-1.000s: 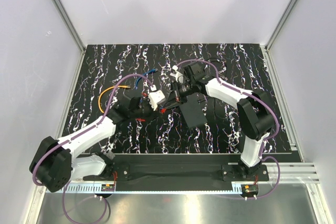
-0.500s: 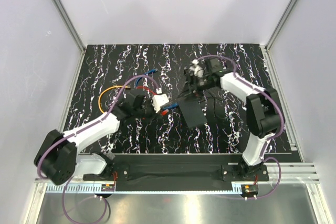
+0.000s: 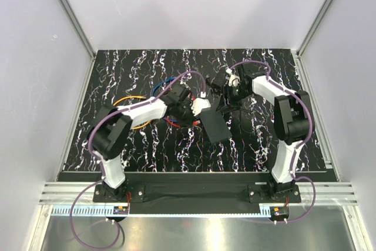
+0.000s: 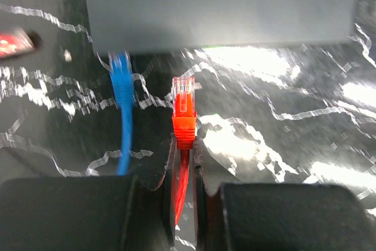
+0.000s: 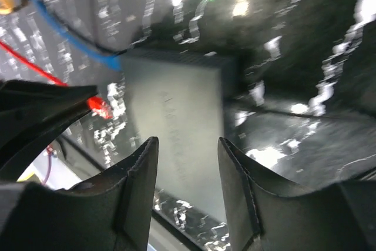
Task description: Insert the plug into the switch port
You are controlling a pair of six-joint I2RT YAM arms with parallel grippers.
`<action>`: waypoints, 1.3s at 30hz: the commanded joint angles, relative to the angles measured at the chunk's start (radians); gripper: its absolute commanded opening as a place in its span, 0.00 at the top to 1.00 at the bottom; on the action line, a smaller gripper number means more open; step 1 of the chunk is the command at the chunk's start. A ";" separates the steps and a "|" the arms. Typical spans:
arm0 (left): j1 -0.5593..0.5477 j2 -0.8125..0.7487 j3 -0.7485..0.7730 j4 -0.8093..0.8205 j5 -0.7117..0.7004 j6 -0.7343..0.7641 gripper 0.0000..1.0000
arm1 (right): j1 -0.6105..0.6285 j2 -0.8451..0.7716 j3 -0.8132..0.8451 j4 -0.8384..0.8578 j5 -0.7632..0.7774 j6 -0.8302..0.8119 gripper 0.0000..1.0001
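The left gripper point(image 4: 183, 145) pinches the red plug point(image 4: 184, 107) at its boot. The plug's clear tip points at the facing edge of the flat black box point(image 4: 217, 4) and stops just short of it, with a thin gap between tip and edge. The switch port in that edge is lost in blur and shadow, so I cannot tell which opening the plug faces. Just beside the red plug, a blue cable point(image 4: 121, 83) runs into the same edge of the box. The box lies flat a little right of the middle of the table point(image 3: 117, 69). The right gripper point(image 5: 187, 142) hovers over the box with its fingers point(image 5: 138, 192) spread and nothing between them — the box's top shows through the gap. A yellow cable point(image 3: 122, 99) loops toward the table's left edge.
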 commanded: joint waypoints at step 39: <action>-0.083 0.221 0.295 -0.150 -0.217 -0.046 1.00 | -0.020 0.137 0.082 -0.021 -0.034 0.028 0.59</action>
